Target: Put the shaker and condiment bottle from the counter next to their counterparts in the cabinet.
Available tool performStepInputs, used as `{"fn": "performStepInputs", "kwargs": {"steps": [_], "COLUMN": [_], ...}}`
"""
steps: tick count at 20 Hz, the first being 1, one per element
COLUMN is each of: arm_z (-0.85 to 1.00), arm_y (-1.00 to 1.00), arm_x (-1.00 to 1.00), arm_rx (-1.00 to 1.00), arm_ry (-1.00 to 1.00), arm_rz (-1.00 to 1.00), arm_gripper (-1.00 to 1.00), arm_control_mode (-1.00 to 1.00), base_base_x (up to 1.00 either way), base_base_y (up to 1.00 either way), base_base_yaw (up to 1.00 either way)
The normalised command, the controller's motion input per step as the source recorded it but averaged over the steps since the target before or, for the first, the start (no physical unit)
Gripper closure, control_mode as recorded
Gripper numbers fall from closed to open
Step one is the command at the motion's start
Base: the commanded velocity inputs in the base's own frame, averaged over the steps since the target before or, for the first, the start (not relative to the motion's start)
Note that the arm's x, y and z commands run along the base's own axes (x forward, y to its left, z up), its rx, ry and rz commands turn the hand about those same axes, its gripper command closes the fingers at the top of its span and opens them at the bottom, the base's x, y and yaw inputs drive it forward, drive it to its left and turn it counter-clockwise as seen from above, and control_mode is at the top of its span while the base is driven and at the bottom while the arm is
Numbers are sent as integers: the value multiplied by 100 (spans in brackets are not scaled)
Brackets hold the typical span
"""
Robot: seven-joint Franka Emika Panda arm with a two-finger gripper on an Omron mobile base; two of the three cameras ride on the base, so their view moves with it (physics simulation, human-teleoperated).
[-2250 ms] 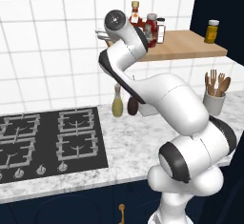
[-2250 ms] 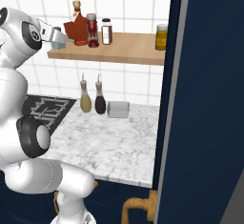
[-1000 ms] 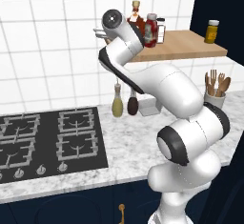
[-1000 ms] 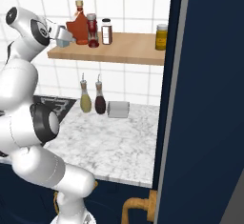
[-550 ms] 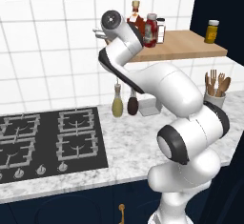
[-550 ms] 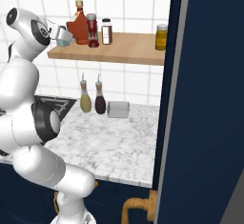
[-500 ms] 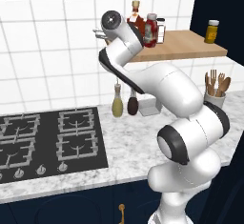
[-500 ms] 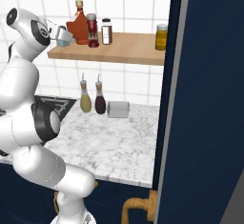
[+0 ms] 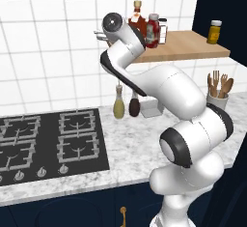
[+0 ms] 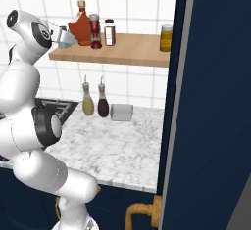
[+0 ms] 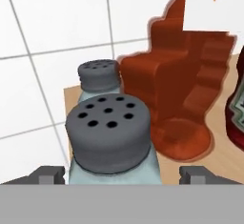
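The shaker (image 11: pixel 107 132), pale blue-grey with a holed grey cap, stands on the left end of the cabinet (image 10: pixel 137 48) shelf. My gripper (image 11: pixel 121 174) is open, one fingertip on each side of the shaker and apart from it. Behind it stands its counterpart shaker (image 11: pixel 98 75). Beside that is the dark red leaf-shaped bottle (image 11: pixel 181 75). The red condiment bottle (image 10: pixel 94 31) stands on the shelf between the leaf bottle (image 10: pixel 81 26) and a small dark-capped shaker (image 10: pixel 110 32). In the right base view the gripper (image 10: pixel 62 37) is at the shelf's left edge. The counter (image 9: pixel 130 144) lies below.
A yellow jar (image 10: pixel 166 37) stands at the shelf's right end. Two slim cruets (image 10: pixel 95 102) and a pale roll-shaped thing (image 10: pixel 121 111) stand at the back of the counter. A utensil pot (image 9: pixel 217 93) is further right, the stove top (image 9: pixel 48 139) is left, and a tall dark blue panel (image 10: pixel 211 102) is right.
The jaws have opened and let go of the shaker, which stands on the shelf. The arm has barely moved.
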Motion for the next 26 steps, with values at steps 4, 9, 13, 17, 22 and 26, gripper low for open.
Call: {"fn": "performStepInputs", "kwargs": {"steps": [4, 9, 13, 17, 22, 26], "arm_z": [0, 10, 2, 0, 0, 0], "arm_y": [0, 6, 2, -1, -18, -39], "arm_x": [-22, -46, -57, -88, -100, -100], "arm_rx": [4, 6, 0, 0, 0, 0], "arm_ry": [-5, -8, -1, -2, -6, -3], "arm_rz": [-1, 0, 0, 0, 9, 13], "arm_gripper": [-100, -100, -100, -100, -100, -100], "arm_control_mode": [-100, -100, -100, -100, -100, -100], "base_base_x": [0, 0, 0, 0, 0, 0], "base_base_y": [0, 0, 0, 0, 0, 0], "base_base_yaw": [0, 0, 0, 0, 0, 0]}}
